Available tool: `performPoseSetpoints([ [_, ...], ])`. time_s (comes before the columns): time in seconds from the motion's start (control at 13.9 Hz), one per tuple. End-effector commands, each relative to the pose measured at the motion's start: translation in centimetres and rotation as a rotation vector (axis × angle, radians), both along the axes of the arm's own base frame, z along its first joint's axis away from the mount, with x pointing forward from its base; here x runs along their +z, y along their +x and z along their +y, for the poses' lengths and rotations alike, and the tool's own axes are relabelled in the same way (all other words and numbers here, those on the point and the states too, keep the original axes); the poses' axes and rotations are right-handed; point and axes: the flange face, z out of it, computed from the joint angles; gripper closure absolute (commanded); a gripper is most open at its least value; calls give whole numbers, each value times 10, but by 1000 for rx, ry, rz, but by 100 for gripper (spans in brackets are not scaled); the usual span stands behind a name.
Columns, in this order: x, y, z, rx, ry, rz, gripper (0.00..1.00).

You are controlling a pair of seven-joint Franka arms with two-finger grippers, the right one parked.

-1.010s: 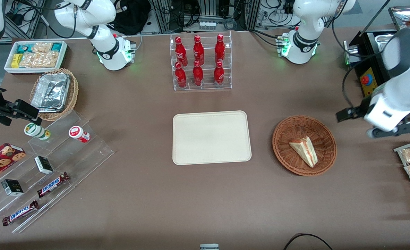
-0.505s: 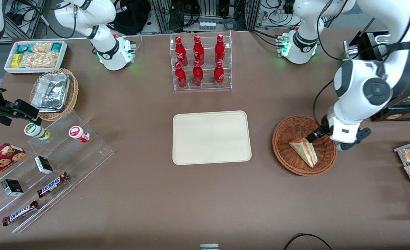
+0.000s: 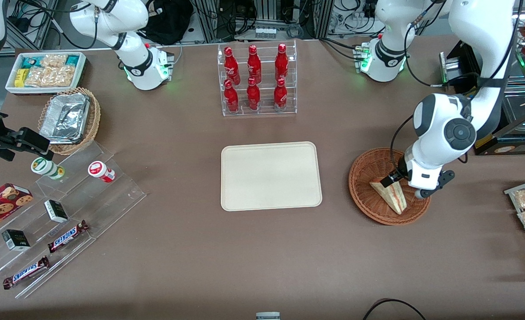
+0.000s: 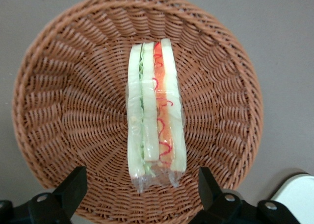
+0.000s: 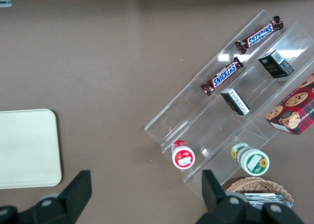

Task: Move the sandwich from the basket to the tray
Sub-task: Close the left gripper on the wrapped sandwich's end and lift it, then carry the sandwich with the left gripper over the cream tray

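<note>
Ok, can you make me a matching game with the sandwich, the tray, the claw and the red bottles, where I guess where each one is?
Things:
1. sandwich
2. tray
3. claw
4. red bottles

Places:
A. in a clear rack, farther from the front camera than the tray
B. lying in the brown basket
C. open, right above the sandwich, one finger on each side
D. flat on the table with nothing on it, beside the basket

Pairs: 1-B, 2-D, 3-C, 4-A
</note>
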Motion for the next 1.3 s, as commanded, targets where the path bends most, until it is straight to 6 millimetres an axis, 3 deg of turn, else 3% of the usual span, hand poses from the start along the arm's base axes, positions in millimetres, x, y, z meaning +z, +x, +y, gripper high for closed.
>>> performPoseSetpoints([
  [0.0,-19,2,-1,8,-1,-9,1],
  [0.07,-22,3,-1,10,-4,-9,11],
  [0.22,-21,5,-1,9,-6,-15,64],
  [0.29,-21,6,-1,6,-8,-17,85],
  [0.51,-8,14,-1,2,-8,-38,94],
  [0.72,33,22,-6,-11,12,-30,93],
  [1.08,116,24,-111,-177,54,29,93],
  [1.23,119,4,-170,-262,55,21,93],
])
